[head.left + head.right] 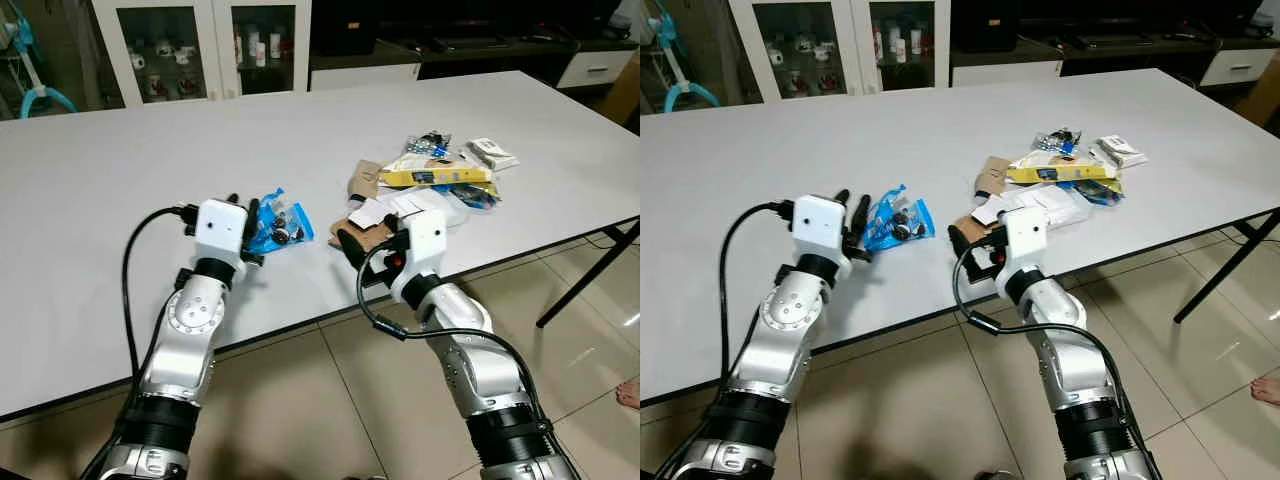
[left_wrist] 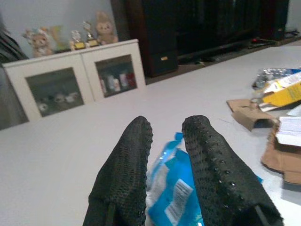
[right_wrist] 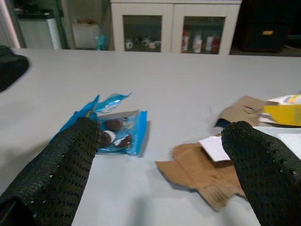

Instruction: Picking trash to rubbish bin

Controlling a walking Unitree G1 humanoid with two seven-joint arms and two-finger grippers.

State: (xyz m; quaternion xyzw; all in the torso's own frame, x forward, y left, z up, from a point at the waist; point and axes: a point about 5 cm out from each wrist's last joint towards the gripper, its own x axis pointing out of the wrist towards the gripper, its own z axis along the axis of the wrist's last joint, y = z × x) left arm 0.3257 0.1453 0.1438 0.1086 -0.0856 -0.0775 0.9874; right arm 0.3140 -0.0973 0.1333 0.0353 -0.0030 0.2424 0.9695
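Trash lies on the white surface [image 1: 120,170] in two lots. A blue wrapper [image 1: 281,224] with dark round biscuits showing through it sits alone toward the near edge. A heap sits toward the right end: brown card [image 1: 366,232] nearest the edge, white papers [image 1: 415,203] on it, a yellow box [image 1: 436,177] behind, and a small white packet [image 1: 492,152] at the far side.

The left gripper [image 2: 165,155] is at the wrapper. In its wrist view the two black fingers [image 2: 126,162] stand close together with the blue film showing beyond them, and the jaws hold nothing. The whole wrapper lies flat on the surface, so I judge the grip not yet made. Taking it by the crinkled end would make sense, since thin film gives little else to pinch.

The right gripper [image 3: 160,155] hovers low at the near edge, just before the brown card, with its jaws spread wide and nothing between them. It is aimed across the surface toward the card and the wrapper, probably so that the card is next in reach.

No bin can be made out. A white cabinet [image 1: 200,45] with glass doors stands beyond the far edge, and tiled floor [image 1: 330,400] runs under the near one.
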